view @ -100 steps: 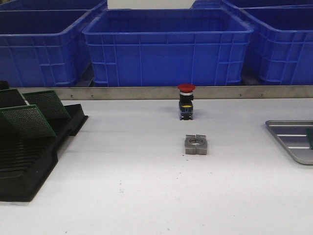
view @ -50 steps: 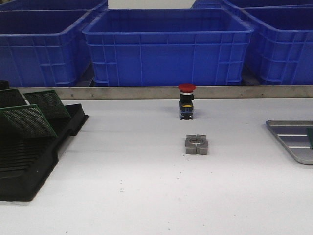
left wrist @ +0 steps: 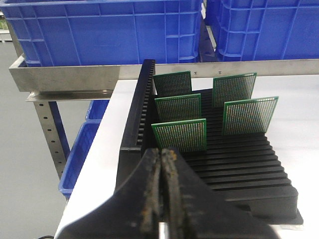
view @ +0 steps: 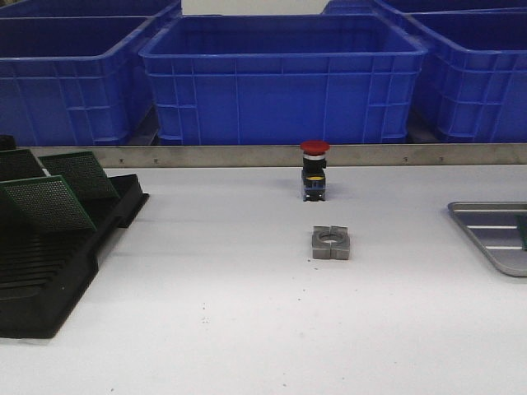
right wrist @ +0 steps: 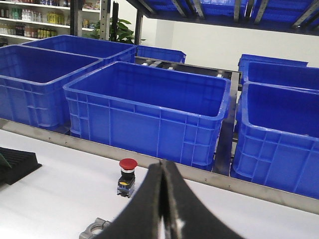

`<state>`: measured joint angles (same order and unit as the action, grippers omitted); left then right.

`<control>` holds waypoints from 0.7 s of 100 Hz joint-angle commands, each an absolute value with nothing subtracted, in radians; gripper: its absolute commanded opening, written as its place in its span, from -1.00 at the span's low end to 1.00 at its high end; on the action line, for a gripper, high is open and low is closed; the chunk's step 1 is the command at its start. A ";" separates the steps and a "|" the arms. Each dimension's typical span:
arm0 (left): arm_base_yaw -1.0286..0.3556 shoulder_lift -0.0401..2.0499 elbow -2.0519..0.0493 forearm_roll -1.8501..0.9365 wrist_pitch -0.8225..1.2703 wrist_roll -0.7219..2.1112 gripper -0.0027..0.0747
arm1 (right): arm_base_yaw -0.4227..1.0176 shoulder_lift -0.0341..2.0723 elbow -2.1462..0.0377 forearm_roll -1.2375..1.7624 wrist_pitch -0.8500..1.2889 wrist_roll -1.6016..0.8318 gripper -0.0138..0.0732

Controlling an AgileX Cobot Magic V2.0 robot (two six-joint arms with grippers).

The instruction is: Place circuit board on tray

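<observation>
Several green perforated circuit boards (left wrist: 179, 135) stand upright in the slots of a black rack (left wrist: 249, 169) at the table's left; the front view shows these boards (view: 49, 203) too. The grey ribbed tray (view: 492, 236) lies at the far right, cut off by the frame edge, with a small dark green edge (view: 523, 233) on it that I cannot identify. My left gripper (left wrist: 163, 151) is shut and holds nothing, hovering over the rack's near end, just short of the nearest board. My right gripper (right wrist: 163, 163) is shut and holds nothing, above the table. Neither gripper appears in the front view.
A red-capped push button (view: 314, 171) stands mid-table, with a grey metal block (view: 331, 243) in front of it. Big blue crates (view: 280, 78) line the back behind a metal rail (view: 247, 155). The table's left edge runs beside the rack.
</observation>
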<state>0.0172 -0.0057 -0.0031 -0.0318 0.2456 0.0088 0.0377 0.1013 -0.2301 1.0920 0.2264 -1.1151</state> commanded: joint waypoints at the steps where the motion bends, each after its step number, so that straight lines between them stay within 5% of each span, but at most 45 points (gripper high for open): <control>1: 0.019 -0.038 0.025 -0.043 0.158 0.000 -0.97 | 0.037 0.113 -0.256 1.110 0.195 -1.126 -0.82; 70: 0.019 -0.038 0.025 -0.043 0.158 0.000 -0.97 | 0.034 0.113 -0.171 1.066 0.057 -1.091 -0.82</control>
